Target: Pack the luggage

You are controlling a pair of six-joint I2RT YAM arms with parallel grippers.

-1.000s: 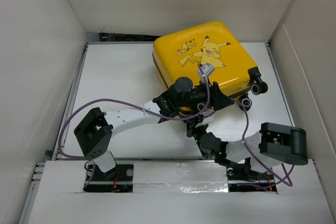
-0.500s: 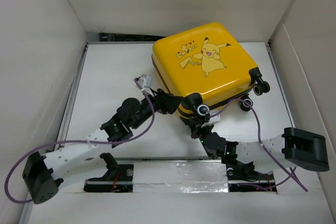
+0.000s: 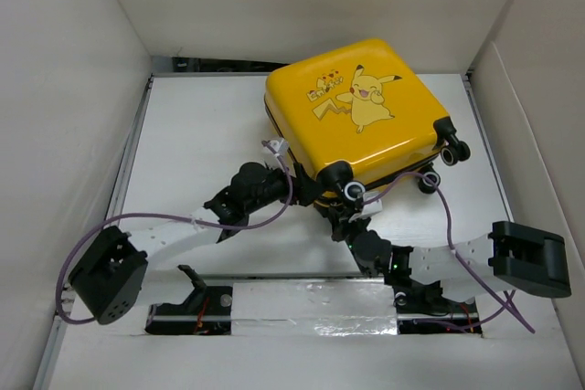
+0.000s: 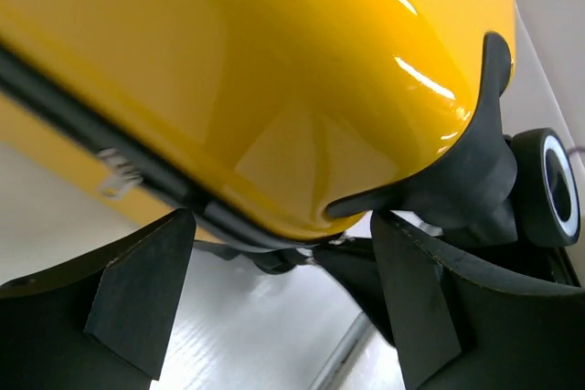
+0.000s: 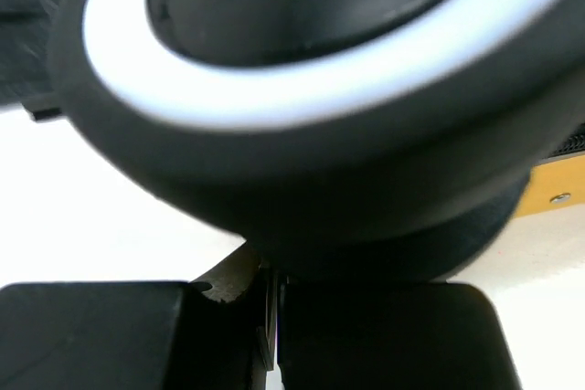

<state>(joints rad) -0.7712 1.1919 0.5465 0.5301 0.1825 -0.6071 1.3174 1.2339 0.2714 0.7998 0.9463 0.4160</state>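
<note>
The luggage [image 3: 356,102] is a yellow hard-shell suitcase with a Pikachu print, lying flat and closed at the back middle of the white table. My left gripper [image 3: 300,185] is at its near-left corner. In the left wrist view the jaws [image 4: 283,294] stand open under the yellow shell [image 4: 274,61], nothing between them, with the dark zipper seam [image 4: 137,166] just above. My right gripper [image 3: 347,216] sits right below the near corner wheel [image 3: 355,191]. That wheel [image 5: 302,70] fills the right wrist view, and the right gripper [image 5: 274,335] is shut beneath it.
Two more black wheels [image 3: 452,151] stick out on the suitcase's right side. High white walls [image 3: 64,134] box in the table on the left, back and right. A taped metal rail [image 3: 311,303] runs along the near edge by the arm bases.
The left arm drew back from over the suitcase's near edge, swung left, then came in at the near-left corner with jaws wider. The suitcase shifted slightly. The right gripper stayed by the wheel.
</note>
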